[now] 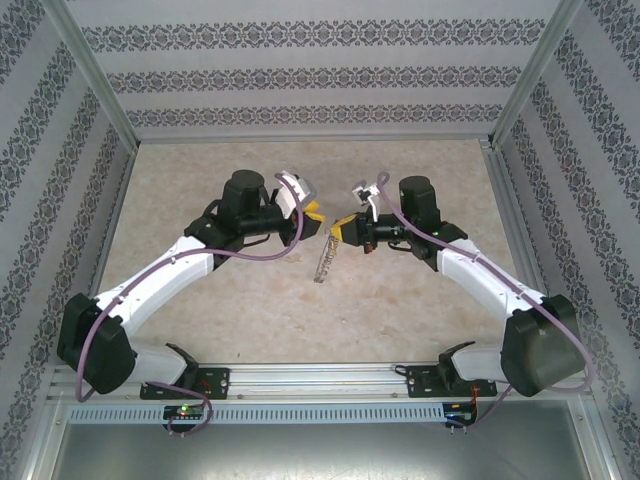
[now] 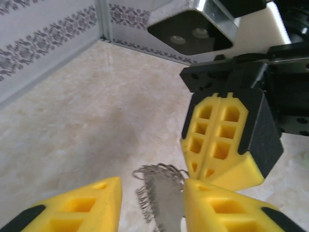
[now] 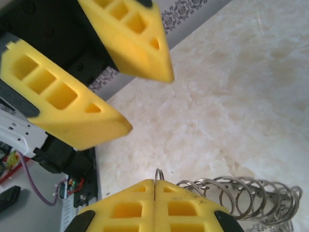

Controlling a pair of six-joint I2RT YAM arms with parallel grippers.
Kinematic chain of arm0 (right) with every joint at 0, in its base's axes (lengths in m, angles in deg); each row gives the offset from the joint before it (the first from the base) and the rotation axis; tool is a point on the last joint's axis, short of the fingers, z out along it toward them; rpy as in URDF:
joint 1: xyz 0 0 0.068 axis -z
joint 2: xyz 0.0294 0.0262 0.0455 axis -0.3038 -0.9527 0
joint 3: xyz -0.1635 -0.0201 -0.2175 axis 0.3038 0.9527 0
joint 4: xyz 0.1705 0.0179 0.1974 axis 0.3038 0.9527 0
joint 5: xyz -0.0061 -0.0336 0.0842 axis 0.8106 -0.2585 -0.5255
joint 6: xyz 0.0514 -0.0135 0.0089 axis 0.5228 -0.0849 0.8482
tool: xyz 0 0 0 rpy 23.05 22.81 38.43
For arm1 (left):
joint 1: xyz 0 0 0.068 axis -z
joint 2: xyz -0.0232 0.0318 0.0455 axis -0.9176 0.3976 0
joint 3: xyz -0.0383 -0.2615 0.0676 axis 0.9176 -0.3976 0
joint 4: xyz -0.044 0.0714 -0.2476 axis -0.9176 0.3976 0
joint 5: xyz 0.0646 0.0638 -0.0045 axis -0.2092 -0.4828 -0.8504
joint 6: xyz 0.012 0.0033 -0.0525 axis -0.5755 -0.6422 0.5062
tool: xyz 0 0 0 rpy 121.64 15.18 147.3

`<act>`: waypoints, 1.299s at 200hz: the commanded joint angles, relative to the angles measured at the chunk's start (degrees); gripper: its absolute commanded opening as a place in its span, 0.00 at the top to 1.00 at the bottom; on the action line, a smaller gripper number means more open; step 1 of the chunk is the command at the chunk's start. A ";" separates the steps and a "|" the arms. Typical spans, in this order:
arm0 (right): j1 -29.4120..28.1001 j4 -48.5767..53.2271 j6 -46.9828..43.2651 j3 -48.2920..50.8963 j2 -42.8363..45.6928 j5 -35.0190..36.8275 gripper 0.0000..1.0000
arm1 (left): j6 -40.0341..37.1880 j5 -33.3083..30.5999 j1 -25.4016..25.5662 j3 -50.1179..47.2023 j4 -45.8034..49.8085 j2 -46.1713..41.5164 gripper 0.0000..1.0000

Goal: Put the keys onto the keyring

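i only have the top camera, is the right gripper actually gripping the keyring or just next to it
Observer: Gripping it. In the right wrist view the right gripper has its pads pressed together, with a thin wire of the keyring poking out between them.
Operator: ok and the left one, open or shut
Observer: Open. In the left wrist view the left gripper has its fingers apart, and the keyring sits beyond them.
Operator: whats strung on it
Observer: A row of small silver loops, packed side by side like a coil, trailing off beside the right gripper's pads.
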 commanded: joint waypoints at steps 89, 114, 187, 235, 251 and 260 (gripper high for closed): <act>-4.24 38.41 -23.72 -29.56 -6.34 4.86 1.00 | -2.73 13.42 -8.60 5.85 8.83 -3.28 0.42; -4.52 43.59 -26.83 -36.03 -9.73 4.96 1.00 | -3.61 17.99 -9.29 7.59 11.54 -2.04 0.42; -5.09 55.28 -34.08 -49.71 -16.67 6.18 1.00 | -9.80 26.92 -9.49 17.64 23.17 5.22 0.49; -5.31 59.36 -36.35 -54.46 -18.94 6.17 1.00 | -12.72 28.43 -9.63 20.85 26.74 7.81 0.50; -5.61 59.63 -36.69 -54.93 -19.20 6.27 1.00 | -12.74 29.15 -9.61 21.37 26.74 8.19 0.50; -5.75 59.74 -36.86 -55.05 -19.30 6.31 1.00 | -12.76 29.33 -9.65 21.61 26.72 8.40 0.50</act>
